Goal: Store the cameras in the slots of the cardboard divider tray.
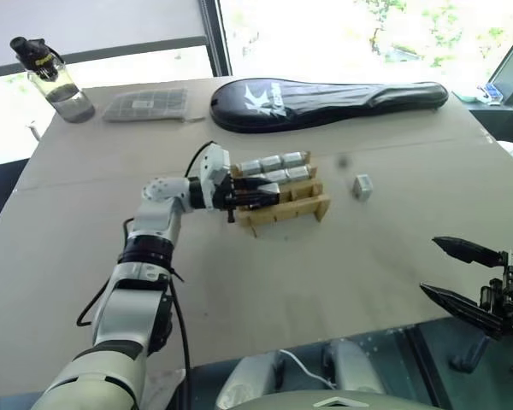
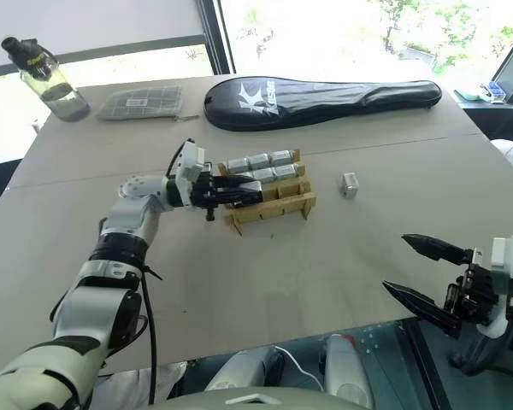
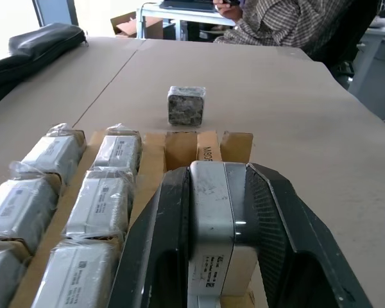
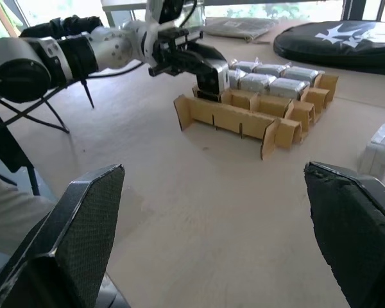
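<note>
The cardboard divider tray (image 1: 315,207) lies mid-table. Several cameras (image 1: 278,162), wrapped in clear film, fill its far and middle rows. My left gripper (image 1: 265,198) reaches in level from the left over the tray's near row. It is shut on a silver-grey camera (image 3: 212,218) that stands upright between its black fingers, above the near slots. One loose camera (image 1: 362,186) sits on the table just right of the tray. Well apart from the tray, my right gripper (image 2: 410,269) hangs open by the table's front right edge with nothing in it.
A black racket bag (image 1: 325,101) lies across the back of the table. A flat grey gridded packet (image 1: 145,104) and a water bottle (image 1: 56,81) stand at the back left. A person (image 3: 289,25) sits beyond the table's right side.
</note>
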Available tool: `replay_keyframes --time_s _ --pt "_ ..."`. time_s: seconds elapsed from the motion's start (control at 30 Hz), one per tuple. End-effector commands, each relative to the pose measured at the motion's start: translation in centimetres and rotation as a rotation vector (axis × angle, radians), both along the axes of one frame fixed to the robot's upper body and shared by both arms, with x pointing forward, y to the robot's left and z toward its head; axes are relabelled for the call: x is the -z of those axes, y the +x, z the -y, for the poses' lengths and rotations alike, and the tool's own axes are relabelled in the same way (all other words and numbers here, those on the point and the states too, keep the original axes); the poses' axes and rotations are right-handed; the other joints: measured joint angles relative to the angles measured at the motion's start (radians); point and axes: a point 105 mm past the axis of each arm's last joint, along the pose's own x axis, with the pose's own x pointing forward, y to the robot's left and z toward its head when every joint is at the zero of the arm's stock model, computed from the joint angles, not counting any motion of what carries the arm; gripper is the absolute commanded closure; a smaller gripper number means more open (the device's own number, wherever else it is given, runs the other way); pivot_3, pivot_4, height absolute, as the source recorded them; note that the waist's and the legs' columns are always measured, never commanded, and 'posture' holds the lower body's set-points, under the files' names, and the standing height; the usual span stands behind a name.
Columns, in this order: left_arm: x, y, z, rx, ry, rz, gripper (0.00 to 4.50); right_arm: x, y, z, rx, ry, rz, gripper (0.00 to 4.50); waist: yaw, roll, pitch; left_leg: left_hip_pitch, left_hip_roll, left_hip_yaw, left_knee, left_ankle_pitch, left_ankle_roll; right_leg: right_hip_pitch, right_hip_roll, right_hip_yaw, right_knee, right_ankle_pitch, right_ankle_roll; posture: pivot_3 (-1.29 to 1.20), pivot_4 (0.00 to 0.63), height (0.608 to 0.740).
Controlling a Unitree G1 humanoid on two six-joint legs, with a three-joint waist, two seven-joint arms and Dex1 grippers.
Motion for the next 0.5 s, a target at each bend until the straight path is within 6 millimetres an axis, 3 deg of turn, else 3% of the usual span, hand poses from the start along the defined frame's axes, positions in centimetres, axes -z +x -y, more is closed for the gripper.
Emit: replay_keyframes --time_s 0.03,0.27,0.5 --pt "-1.9 0.7 0.9 0.0 -0.057 0.053 3.68 -0.9 -0.4 0.1 0.002 -0.008 0.041 0.05 0.0 0.0 0.0 0.0 0.0 0.0 0.0 0.0 0.0 0.0 0.0 0.0 0.0 0.0 0.0 0.0 0.15 0.74" --pt "-1.2 1.3 1.9 0.008 -0.016 0.101 3.68 -1.2 -0.5 0.1 0.015 -0.005 0.047 0.05 -0.003 0.0 0.0 0.0 0.0 0.001 0.0 0.0 0.0 0.0 0.0 0.001 0.0 0.0 0.0 0.0 0.15 0.74" --pt "-0.7 1.4 1.7 0.007 -0.004 0.1 3.68 -1.4 -0.6 -0.1 0.023 0.016 0.057 0.05 -0.002 0.0 0.0 0.0 0.0 0.0 0.0 0.0 0.0 0.0 0.0 0.0 0.0 0.0 0.0 0.0 0.15 0.74"
